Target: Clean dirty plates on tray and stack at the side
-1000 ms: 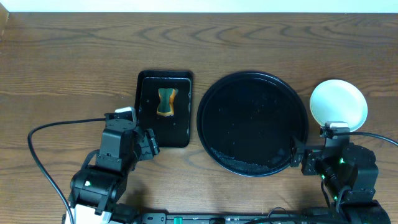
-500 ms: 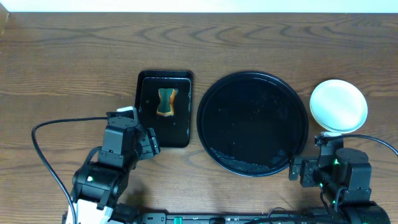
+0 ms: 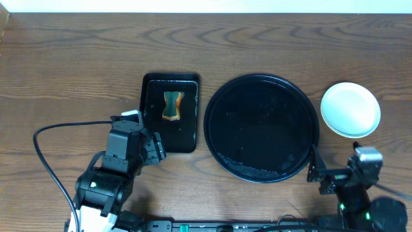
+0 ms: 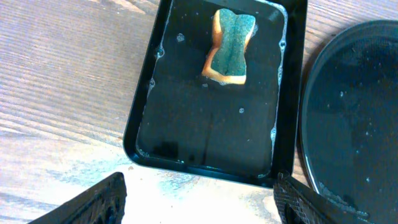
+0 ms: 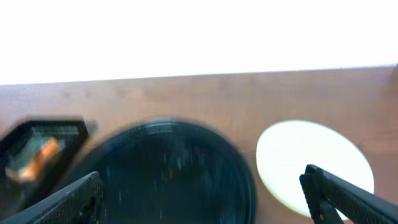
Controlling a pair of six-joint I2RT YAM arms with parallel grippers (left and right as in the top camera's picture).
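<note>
The large round black tray (image 3: 261, 127) lies at table centre with no plates on it, only water drops; it shows in the left wrist view (image 4: 354, 112) and blurred in the right wrist view (image 5: 168, 171). A pale stack of plates (image 3: 350, 109) sits on the table right of the tray, also in the right wrist view (image 5: 314, 163); how many are stacked I cannot tell. My left gripper (image 4: 199, 202) is open and empty just in front of the small sponge tray. My right gripper (image 5: 202, 199) is open and empty near the tray's front right edge (image 3: 317, 175).
A small rectangular black tray (image 3: 170, 113) holds a green and orange sponge (image 3: 171, 106), left of the round tray; both show in the left wrist view (image 4: 211, 106), (image 4: 230, 46). A black cable (image 3: 58, 132) loops left of the left arm.
My right arm has risen a little. The left arm has barely moved.
</note>
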